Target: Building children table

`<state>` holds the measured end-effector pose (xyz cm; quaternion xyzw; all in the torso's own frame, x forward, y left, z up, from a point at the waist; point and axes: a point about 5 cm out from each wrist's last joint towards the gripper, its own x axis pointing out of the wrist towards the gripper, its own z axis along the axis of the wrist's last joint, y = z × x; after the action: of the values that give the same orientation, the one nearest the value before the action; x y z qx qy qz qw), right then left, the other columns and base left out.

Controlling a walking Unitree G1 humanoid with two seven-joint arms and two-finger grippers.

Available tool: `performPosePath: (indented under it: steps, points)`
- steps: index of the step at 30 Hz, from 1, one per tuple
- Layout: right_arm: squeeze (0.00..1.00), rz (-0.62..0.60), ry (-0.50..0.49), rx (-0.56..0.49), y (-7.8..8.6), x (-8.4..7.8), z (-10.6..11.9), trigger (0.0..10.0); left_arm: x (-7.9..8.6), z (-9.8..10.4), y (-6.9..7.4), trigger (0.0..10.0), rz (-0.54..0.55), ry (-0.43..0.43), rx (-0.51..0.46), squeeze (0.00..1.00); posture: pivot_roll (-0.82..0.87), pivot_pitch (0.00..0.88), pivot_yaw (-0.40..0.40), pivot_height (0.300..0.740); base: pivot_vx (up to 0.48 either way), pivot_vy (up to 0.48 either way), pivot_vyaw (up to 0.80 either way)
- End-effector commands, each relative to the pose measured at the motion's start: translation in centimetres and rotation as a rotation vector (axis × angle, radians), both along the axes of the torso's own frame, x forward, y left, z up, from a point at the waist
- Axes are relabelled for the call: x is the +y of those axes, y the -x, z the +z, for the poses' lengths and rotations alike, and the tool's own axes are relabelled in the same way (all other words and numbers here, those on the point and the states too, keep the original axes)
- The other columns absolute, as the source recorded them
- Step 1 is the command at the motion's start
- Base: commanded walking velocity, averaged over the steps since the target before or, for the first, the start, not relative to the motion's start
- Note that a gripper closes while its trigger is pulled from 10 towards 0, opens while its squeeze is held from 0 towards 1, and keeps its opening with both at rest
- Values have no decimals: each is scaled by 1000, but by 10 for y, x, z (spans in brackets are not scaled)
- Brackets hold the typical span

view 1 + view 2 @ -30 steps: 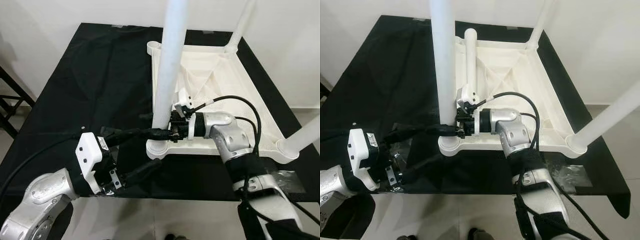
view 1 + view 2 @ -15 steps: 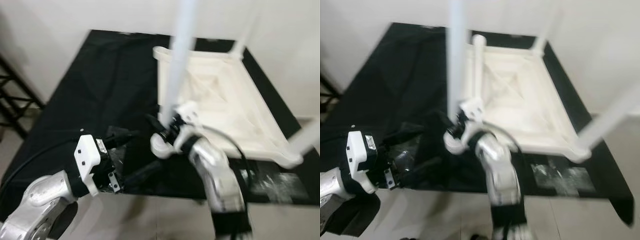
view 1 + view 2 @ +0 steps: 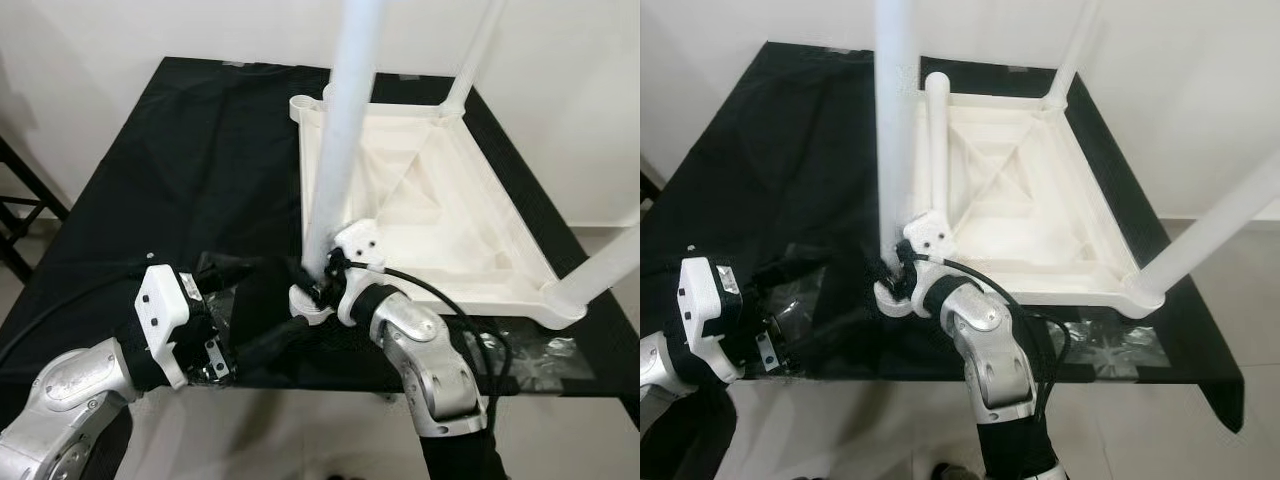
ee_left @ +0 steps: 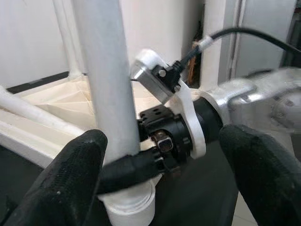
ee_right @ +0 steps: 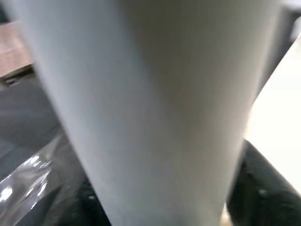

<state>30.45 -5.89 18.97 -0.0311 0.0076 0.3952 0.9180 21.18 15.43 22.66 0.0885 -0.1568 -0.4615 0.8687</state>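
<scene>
The white children's table point(image 3: 440, 200) lies upside down on a black cloth point(image 3: 200, 170). Its near-left leg point(image 3: 340, 150) stands upright in the corner socket point(image 3: 308, 305). My right gripper point(image 3: 318, 285) is shut on the base of this leg, which looms close and blurred in the right wrist view point(image 5: 150, 103). My left gripper point(image 3: 300, 297) is open just left of the same base, with one black finger point(image 4: 70, 179) on each side and neither touching the leg point(image 4: 103, 70). Two more legs point(image 3: 478, 45) point(image 3: 600, 275) stand at the right corners.
Another white tube point(image 3: 937, 140) lies along the table's left side. Clear plastic bags point(image 3: 540, 350) point(image 3: 800, 290) lie on the cloth near its front edge. A black rack point(image 3: 20, 210) stands at the far left. Pale floor point(image 3: 300, 440) lies below the front edge.
The camera shifted. My right arm has swung from the right of the leg to its near side, with the wrist turned, still gripping the base. My left gripper stays open beside it.
</scene>
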Motion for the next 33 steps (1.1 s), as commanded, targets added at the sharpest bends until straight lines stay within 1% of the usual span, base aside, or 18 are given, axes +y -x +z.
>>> performPosePath:
  steps: [1,2,3,4,5,6,7,8,9,11,12,15,18,20,24,25,26,33]
  points:
    - [1000,174,-10,-4,0,4,10,10000,0,-2,1,10000,-8,-9,8,0,69,225,-94,740,0,0,0]
    - [1000,249,-15,-23,-1,3,15,10000,-1,-2,1,10000,-9,-7,8,0,69,225,-94,740,0,0,0]
    - [1000,360,-9,-60,0,2,22,10000,-1,-3,1,10000,-10,-6,10,0,73,225,-94,740,0,0,0]
    - [902,467,7,-93,2,-1,27,10000,-2,-4,1,10000,-11,-6,13,0,82,222,-88,740,0,0,0]
    - [902,467,7,-93,2,-1,27,10000,-2,-4,1,10000,-11,-6,13,0,82,222,-88,740,0,0,0]
    - [0,588,56,-125,3,-5,31,10000,-2,-5,1,10000,-12,-8,16,0,89,221,-85,740,0,0,0]
    - [0,588,56,-125,3,-5,31,10000,-2,-5,1,10000,-12,-8,16,0,89,221,-85,740,0,0,0]
    - [0,632,80,-121,0,-7,31,10000,-2,-4,1,10000,-13,-8,16,0,98,221,-85,740,0,0,0]
    - [0,666,146,-114,-6,-9,30,10000,-2,-4,1,10000,-15,-9,15,0,107,219,-90,740,0,0,0]
    - [0,711,229,-96,-15,-12,31,10000,-3,-3,1,10000,-17,-10,13,0,112,221,-91,740,0,0,0]
    - [0,711,229,-96,-15,-12,31,10000,-3,-3,1,10000,-17,-10,13,0,112,221,-91,740,0,0,0]
    - [0,760,269,-88,-26,-12,39,10000,-2,-3,1,10000,-17,-18,13,0,121,219,-87,740,0,0,0]
    - [0,805,262,-78,-31,-12,46,10000,-1,-3,1,10000,-17,-23,13,0,126,220,-85,740,0,0,0]
    - [0,882,220,-43,-35,-14,54,10000,1,-3,1,10000,-14,-28,11,0,132,219,-83,740,0,0,0]
    - [0,933,201,-26,-37,-16,57,10000,1,-2,1,10000,-13,-33,11,0,132,221,-83,740,0,0,0]
    - [0,949,211,-21,-39,-17,57,2627,2,-2,1,10000,-14,-35,10,0,138,222,-85,740,0,0,0]
    - [0,962,212,-10,-41,-18,57,0,2,-2,1,10000,-13,-37,10,0,139,225,-85,740,0,0,0]
    - [0,967,201,15,-46,-21,54,0,4,-1,2,10000,-9,-43,9,0,138,231,-79,740,0,0,0]
